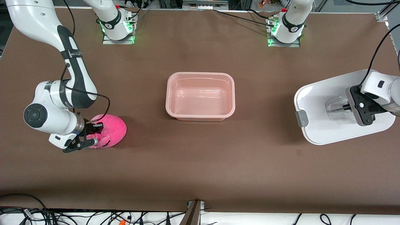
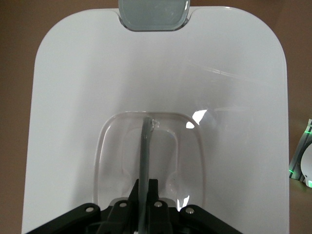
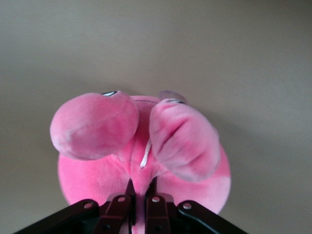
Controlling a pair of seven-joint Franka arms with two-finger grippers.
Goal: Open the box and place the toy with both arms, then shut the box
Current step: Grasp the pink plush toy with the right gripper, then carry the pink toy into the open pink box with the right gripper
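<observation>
Down at the right arm's end of the table, the right gripper (image 1: 93,135) is pinched tight into the toy (image 1: 109,132), fingers buried in pink plush; the right wrist view shows fabric bunched between them. Soft and light, I'd judge, so it will squash and sag, and a deep bite on the body beats grabbing a nub. Farther from the front camera, mid-table, the box (image 1: 200,96) sits open and empty, ready to receive. Toward the left arm's end, the left gripper (image 1: 349,107) is clamped on the lid (image 1: 322,109) by its clear handle (image 2: 146,151): stiff, slick plastic, likely to swing.
</observation>
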